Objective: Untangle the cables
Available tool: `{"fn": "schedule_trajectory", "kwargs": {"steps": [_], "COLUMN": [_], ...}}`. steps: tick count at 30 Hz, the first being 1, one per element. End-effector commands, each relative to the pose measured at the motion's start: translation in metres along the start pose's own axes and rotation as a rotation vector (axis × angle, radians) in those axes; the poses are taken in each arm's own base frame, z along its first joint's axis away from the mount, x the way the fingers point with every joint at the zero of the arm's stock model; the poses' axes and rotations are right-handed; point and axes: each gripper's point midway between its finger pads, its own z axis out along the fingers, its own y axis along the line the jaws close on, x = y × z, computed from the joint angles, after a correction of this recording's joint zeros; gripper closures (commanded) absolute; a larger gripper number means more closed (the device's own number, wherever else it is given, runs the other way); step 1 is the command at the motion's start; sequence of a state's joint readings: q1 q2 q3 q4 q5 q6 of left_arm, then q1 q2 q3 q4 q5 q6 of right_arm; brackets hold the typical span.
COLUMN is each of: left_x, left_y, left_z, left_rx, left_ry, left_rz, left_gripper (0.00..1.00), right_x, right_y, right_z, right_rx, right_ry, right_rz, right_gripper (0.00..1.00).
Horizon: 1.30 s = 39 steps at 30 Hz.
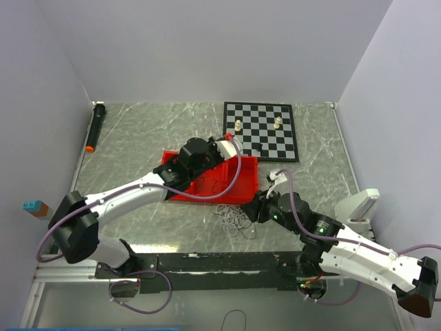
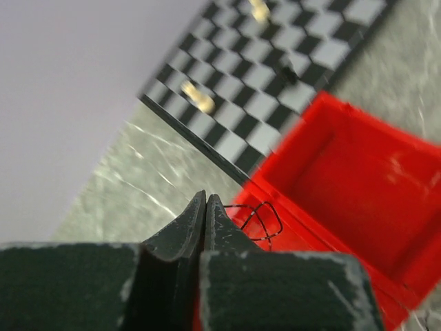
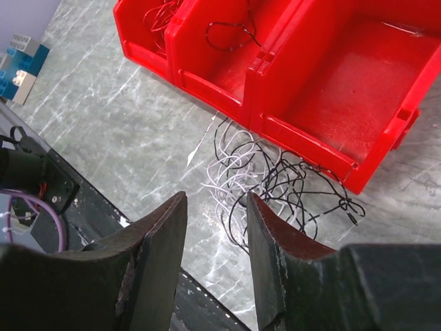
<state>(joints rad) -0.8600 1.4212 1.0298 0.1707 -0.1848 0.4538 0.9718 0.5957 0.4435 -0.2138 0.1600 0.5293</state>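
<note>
A fist-sized tangle of thin white and black cables (image 1: 233,216) lies on the table just in front of the red bin (image 1: 244,193). It also shows in the right wrist view (image 3: 275,181). My right gripper (image 3: 217,207) is open and empty, just above and near the tangle's near edge; in the top view it (image 1: 255,205) sits right of the tangle. My left gripper (image 2: 205,201) is shut, with a thin black cable loop (image 2: 265,222) hanging at its tip over the bin's rim (image 2: 303,131). More black and red wire (image 3: 227,31) lies in the bin's compartments.
A chessboard (image 1: 265,138) with a few pieces lies behind the bin. A black marker with an orange tip (image 1: 95,127) lies at the far left. A blue block (image 1: 31,205) is at the left edge, and a white object (image 1: 362,204) at the right.
</note>
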Motion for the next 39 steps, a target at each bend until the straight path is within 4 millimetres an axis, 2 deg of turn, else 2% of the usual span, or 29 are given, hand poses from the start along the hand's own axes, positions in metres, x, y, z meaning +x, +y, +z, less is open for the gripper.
{"fn": "schedule_trajectory", "kwargs": {"steps": [1, 2, 3, 4, 5, 9, 10, 13, 16, 18, 20, 22, 24, 27, 29, 34, 39], "left_x": [0.005, 0.008, 0.014, 0.017, 0.021, 0.031, 0.032, 0.023, 0.005, -0.002, 0.000, 0.004, 0.020, 0.054, 0.076, 0.103, 0.116], "left_y": [-0.017, -0.021, -0.023, -0.026, -0.030, -0.025, -0.021, -0.007, -0.011, -0.018, -0.032, -0.056, -0.083, -0.103, -0.106, -0.109, -0.099], "left_z": [0.001, 0.001, 0.001, 0.001, 0.001, -0.001, -0.002, -0.003, -0.012, -0.018, -0.025, -0.035, -0.048, -0.053, -0.052, -0.046, -0.023], "left_rx": [0.131, 0.149, 0.159, 0.172, 0.191, 0.203, 0.202, 0.191, 0.255, 0.291, 0.357, 0.477, 0.599, 0.671, 0.671, 0.665, 0.592], "left_ry": [0.025, 0.038, 0.055, 0.066, 0.081, 0.130, 0.144, 0.155, 0.099, 0.063, 0.059, 0.051, 0.095, 0.198, 0.256, 0.287, 0.299], "left_rz": [-0.068, -0.069, -0.076, -0.080, -0.081, -0.088, -0.083, -0.094, -0.078, -0.090, -0.071, -0.050, -0.005, 0.025, 0.037, 0.053, 0.046], "left_gripper": [0.93, 0.89, 0.82, 0.65, 0.42, 0.20, 0.18, 0.14, 0.10, 0.11, 0.13, 0.15, 0.15, 0.13, 0.13, 0.12, 0.25], "right_x": [-0.011, -0.011, -0.011, -0.011, -0.010, -0.011, -0.011, -0.013, -0.007, -0.002, 0.002, 0.002, 0.003, 0.002, 0.000, 0.000, 0.001], "right_y": [0.002, 0.002, -0.001, -0.003, -0.008, -0.022, -0.026, -0.037, -0.045, -0.048, -0.049, -0.048, -0.050, -0.051, -0.051, -0.050, -0.047], "right_z": [-0.005, -0.004, -0.004, -0.003, -0.001, 0.002, 0.002, 0.001, 0.000, 0.001, 0.003, 0.004, 0.004, 0.003, 0.003, 0.004, 0.005], "right_rx": [-0.006, -0.003, 0.008, 0.022, 0.045, 0.124, 0.139, 0.183, 0.210, 0.216, 0.217, 0.211, 0.214, 0.218, 0.218, 0.211, 0.187], "right_ry": [-0.029, -0.029, -0.032, -0.030, -0.026, -0.006, -0.003, 0.001, 0.019, 0.031, 0.041, 0.043, 0.043, 0.040, 0.033, 0.033, 0.031], "right_rz": [0.006, 0.008, 0.008, 0.012, 0.014, 0.023, 0.025, 0.041, 0.061, 0.070, 0.079, 0.081, 0.079, 0.071, 0.071, 0.075, 0.088], "right_gripper": [0.53, 0.53, 0.53, 0.53, 0.53, 0.51, 0.51, 0.51, 0.50, 0.50, 0.50, 0.50, 0.50, 0.50, 0.50, 0.50, 0.50]}}
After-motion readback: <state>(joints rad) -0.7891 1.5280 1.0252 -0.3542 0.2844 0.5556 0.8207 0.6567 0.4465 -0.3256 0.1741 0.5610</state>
